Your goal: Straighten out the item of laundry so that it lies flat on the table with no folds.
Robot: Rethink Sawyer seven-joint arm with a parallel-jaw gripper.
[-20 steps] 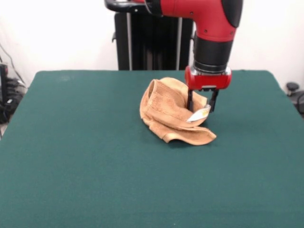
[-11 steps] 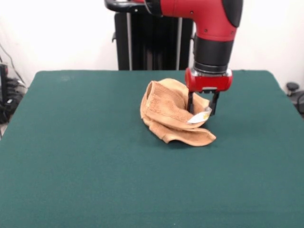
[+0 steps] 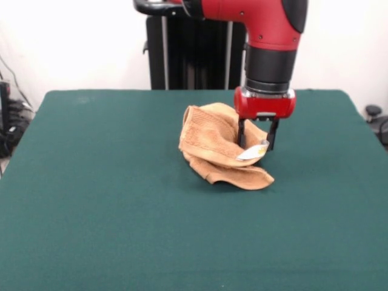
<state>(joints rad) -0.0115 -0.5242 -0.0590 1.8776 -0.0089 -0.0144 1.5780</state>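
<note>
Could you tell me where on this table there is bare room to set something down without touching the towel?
The dark green felt-topped table is bare across its near half and all along its left side. A narrower free strip runs right of the crumpled tan-orange terry towel. It is crowded only mid-table toward the far edge, where the red arm's tool stands at the towel's small white tag.

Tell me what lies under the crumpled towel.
Only the green table shows around the crumpled towel. Its folds cover whatever is beneath. The gripper sits at its white tag.
</note>
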